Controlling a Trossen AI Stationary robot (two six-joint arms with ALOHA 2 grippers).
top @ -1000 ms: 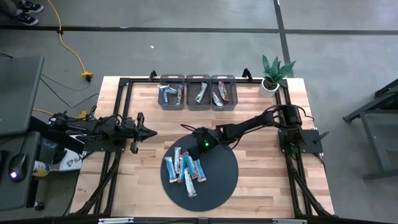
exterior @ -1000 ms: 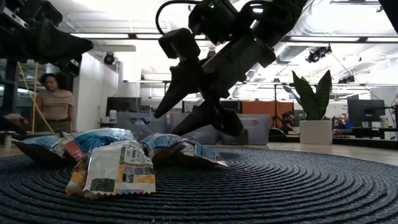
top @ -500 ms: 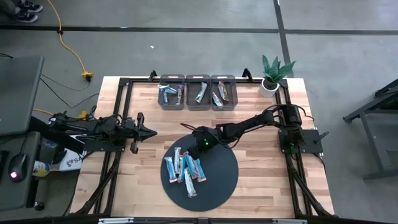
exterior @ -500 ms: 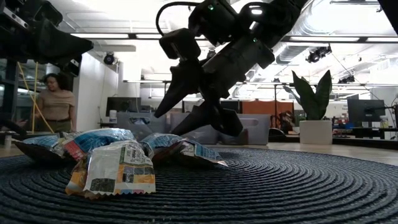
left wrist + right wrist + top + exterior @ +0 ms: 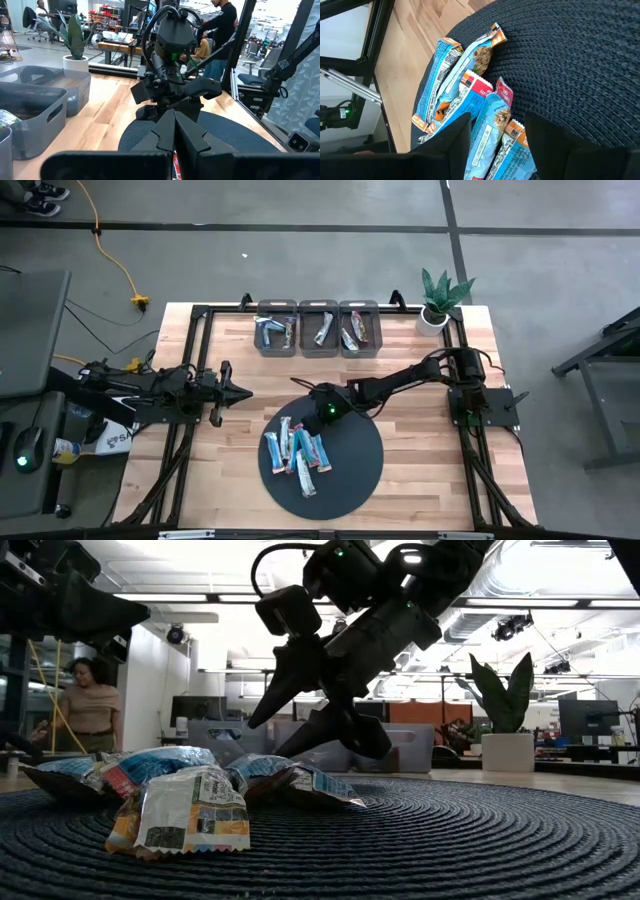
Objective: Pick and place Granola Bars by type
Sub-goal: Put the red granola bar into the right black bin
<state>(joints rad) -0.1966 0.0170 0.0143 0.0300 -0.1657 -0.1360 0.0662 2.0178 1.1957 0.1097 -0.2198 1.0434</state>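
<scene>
High view, looking straight down: a wooden worktop [image 5: 420, 440] carries a round dark mat [image 5: 355, 465] at lower centre of the frame, and on the mat's left half lies a small heap of granola bars [image 5: 296, 450], mostly light blue with a red one among them. Along the upper edge of the worktop, at centre, stand three grey bins [image 5: 319, 328] side by side, each with a few bars already in it (blue in the left one, as far as I can make out). A small potted plant [image 5: 440, 298] sits at the upper right corner of the worktop.

The right pincer [image 5: 322, 408] hangs over the upper edge of the mat, just right of the heap. In the low view its two fingers [image 5: 275, 690] stand spread apart above the bars, not touching them, and nothing is between them. The right wrist view shows the same, with the blue and red wrappers [image 5: 470, 105] lying beyond the parted fingers.

The left pincer [image 5: 240, 392] waits at the left of the frame, over bare wood and well apart from the mat; its fingers look pressed together, holding nothing.

A person [image 5: 88, 705] stands in the room at far left of the low view.
</scene>
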